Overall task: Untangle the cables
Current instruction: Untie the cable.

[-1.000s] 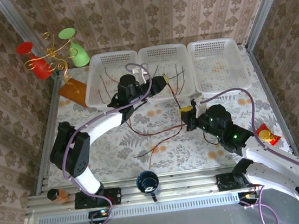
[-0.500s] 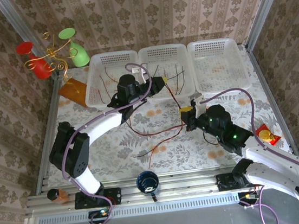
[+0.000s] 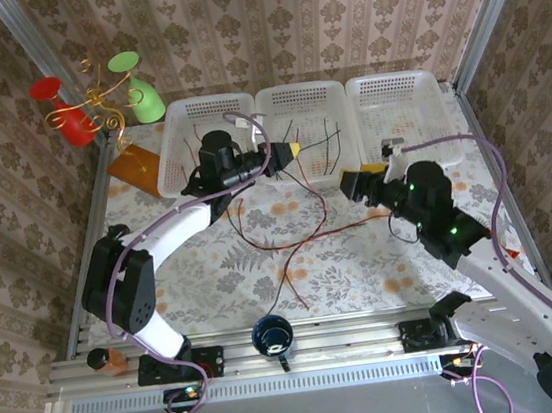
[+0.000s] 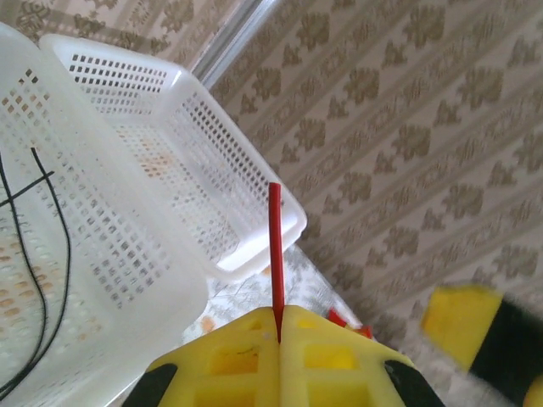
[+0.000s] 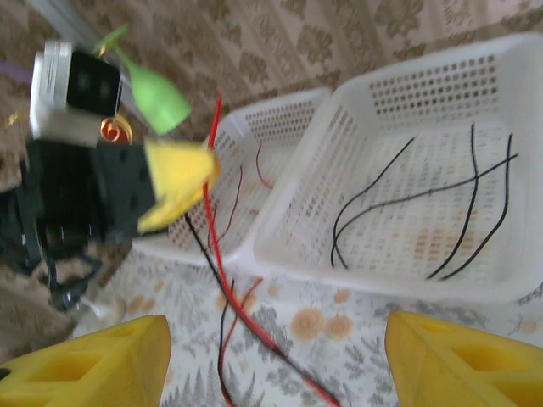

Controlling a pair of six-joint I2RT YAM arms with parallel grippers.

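Rising and moving forward since a second ago, the right gripper (image 5: 280, 360) is now hanging just near of the right white perforated plastic basket (image 3: 396, 79), its jaws spread wide with nothing between them. The left gripper (image 4: 278, 320) is pinching a thin red wire (image 4: 275, 246) above the near rim of the middle white basket (image 3: 302, 89). Other red and black cables (image 3: 286, 246) are trailing loosely across the floral tablecloth (image 3: 204, 276), between the two arms.
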